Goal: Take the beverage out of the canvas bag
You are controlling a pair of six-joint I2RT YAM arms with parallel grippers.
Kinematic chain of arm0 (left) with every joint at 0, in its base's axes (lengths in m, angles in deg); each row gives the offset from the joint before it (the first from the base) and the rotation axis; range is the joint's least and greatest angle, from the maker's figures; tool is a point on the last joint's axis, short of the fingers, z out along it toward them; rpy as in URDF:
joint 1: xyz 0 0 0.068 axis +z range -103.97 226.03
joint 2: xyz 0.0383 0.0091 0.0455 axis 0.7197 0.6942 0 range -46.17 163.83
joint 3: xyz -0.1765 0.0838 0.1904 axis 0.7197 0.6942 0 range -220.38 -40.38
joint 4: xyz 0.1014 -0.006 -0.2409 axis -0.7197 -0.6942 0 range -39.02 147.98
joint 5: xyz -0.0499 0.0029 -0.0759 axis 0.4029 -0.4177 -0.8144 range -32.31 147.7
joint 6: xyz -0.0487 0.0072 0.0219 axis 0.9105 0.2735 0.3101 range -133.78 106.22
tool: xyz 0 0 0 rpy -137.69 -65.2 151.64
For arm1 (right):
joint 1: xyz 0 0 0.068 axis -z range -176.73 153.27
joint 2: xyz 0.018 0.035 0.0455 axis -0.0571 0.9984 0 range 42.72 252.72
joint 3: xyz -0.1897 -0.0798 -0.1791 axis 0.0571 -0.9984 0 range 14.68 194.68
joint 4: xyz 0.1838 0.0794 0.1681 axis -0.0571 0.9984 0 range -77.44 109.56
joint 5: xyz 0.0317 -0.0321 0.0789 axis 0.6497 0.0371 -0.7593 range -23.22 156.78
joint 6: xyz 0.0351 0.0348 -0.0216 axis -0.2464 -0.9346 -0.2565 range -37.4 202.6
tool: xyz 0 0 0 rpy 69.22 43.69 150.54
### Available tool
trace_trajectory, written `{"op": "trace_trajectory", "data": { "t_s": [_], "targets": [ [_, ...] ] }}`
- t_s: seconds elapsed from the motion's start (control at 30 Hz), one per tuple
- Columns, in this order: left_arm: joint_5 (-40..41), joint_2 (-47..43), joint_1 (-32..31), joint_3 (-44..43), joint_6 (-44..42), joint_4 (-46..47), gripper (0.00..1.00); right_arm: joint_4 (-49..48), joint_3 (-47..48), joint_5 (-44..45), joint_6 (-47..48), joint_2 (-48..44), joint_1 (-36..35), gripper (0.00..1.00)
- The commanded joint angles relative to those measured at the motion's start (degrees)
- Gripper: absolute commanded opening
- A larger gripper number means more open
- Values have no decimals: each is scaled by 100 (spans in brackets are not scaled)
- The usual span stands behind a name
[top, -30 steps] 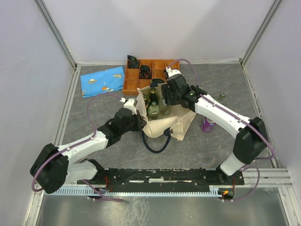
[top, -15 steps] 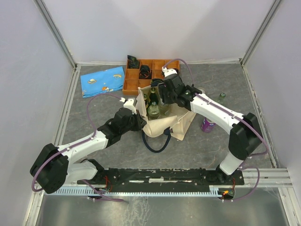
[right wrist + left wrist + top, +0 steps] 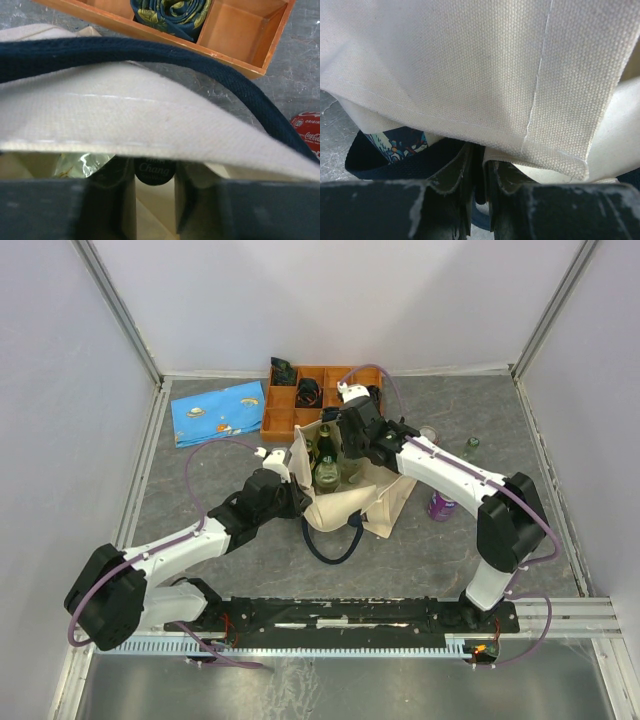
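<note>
We see the L claw (image 3: 479, 167) pinched nearly shut on the hem of the canvas bag (image 3: 470, 65), w/ cream cloth spreading above & ahead of it and a navy strap (image 3: 395, 160) just left of its fingers. The R claw (image 3: 155, 176) is closed on the dark cap of the beverage bottle (image 3: 154, 168), which stands inside the bag, betw. the fingers. We note the bag's cream rim crossing just ahead of it.

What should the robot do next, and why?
Probably lift the right gripper straight up: its fingers look closed on the top of the Chang bottle inside the canvas bag, while the left gripper pinches the bag's edge.
</note>
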Motion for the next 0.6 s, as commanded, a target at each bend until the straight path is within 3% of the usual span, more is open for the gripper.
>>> {"op": "trace_trajectory", "data": {
  "t_s": [0.0,0.2,0.57],
  "targets": [
    [342,142,34,-66,201,-19,20,16,153,4,69,92,-4,0],
    [345,176,33,-57,213,45,20,-65,246,123,629,-326,-206,0],
    [389,163,33,-36,208,83,20,366,1351,971,1323,-1370,-718,0]
  ]
}}
